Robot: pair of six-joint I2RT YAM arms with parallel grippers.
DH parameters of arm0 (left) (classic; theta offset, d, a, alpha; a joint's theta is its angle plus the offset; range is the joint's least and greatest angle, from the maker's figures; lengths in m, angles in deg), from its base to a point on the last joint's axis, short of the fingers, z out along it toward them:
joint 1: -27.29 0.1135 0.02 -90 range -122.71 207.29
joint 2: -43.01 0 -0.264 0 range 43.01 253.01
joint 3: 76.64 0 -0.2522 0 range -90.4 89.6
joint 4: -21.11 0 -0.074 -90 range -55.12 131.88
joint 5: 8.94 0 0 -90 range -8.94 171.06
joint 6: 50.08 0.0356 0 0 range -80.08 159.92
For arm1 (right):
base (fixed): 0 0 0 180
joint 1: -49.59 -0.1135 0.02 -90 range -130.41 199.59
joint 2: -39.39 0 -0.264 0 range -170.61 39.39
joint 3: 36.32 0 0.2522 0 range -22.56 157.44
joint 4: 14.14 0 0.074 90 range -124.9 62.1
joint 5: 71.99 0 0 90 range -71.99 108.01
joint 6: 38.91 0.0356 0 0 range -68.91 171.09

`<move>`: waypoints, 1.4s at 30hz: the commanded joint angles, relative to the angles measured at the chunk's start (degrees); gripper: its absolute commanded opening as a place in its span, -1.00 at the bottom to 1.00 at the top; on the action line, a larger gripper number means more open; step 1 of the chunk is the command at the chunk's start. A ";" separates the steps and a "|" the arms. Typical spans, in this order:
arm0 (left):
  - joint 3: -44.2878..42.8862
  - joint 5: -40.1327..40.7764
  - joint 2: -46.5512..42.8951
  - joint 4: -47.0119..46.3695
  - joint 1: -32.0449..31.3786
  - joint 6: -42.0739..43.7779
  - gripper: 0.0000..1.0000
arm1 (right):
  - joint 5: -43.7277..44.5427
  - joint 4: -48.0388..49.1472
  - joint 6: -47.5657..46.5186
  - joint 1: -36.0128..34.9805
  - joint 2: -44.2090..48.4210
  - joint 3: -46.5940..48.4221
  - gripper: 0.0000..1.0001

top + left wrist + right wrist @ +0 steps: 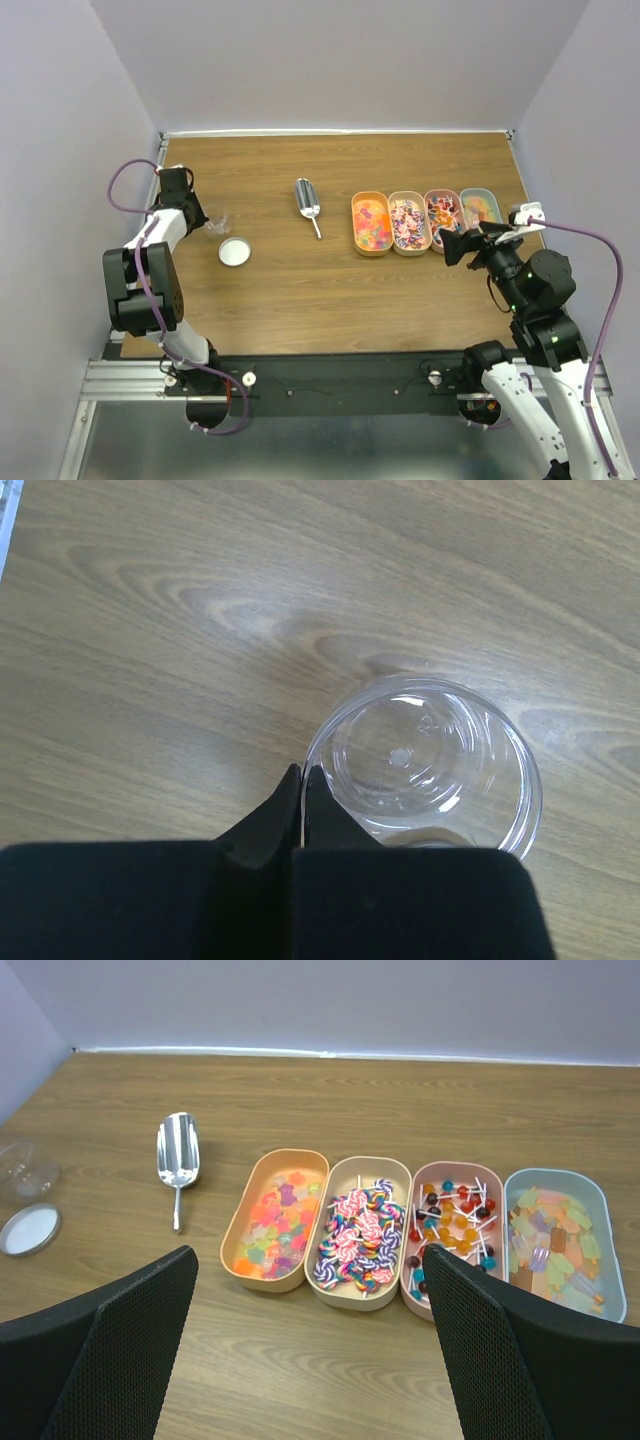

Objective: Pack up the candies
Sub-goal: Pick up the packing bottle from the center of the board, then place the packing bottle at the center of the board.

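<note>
On the worktop (330, 300), left side | my left jaws clamp the empty clear jar (425, 765) by its rim | right jaws gape by the trays (232, 1245) | candies (360, 1230) all in trays, scoop (308, 200) untouched | nothing packed yet

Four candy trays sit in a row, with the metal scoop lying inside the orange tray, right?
No. The metal scoop lies on the table, left of the orange tray and apart from it; the right wrist view shows this.

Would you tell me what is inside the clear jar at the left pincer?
The jar looks empty: only its clear bottom shows, with the table beneath. Its near edge is hidden behind the left pincer.
</note>
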 commanded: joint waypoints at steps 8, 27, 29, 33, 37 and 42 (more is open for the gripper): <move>-7.79 3.96 -7.83 9.48 -12.97 0.07 -1.00 | 0.23 -1.15 -1.51 -0.49 -1.99 1.09 1.00; -14.81 14.68 2.86 18.54 -64.73 -14.26 -1.00 | -2.06 -1.15 -1.16 -0.84 -3.83 1.35 1.00; -16.48 14.69 4.72 18.37 -67.29 -15.06 -1.00 | -2.15 -1.15 -1.25 -0.93 -3.92 1.62 1.00; -18.16 14.51 8.58 17.49 -71.52 -15.93 -1.00 | -1.89 -1.15 -1.25 -1.36 -4.01 1.53 1.00; -17.46 14.60 9.91 16.26 -74.07 -17.52 -1.00 | -1.89 -1.07 -1.16 -1.54 -3.84 1.36 1.00; -14.82 15.91 10.09 14.15 -75.39 -19.54 -1.00 | -1.80 -1.15 -1.07 -1.54 -3.57 0.57 1.00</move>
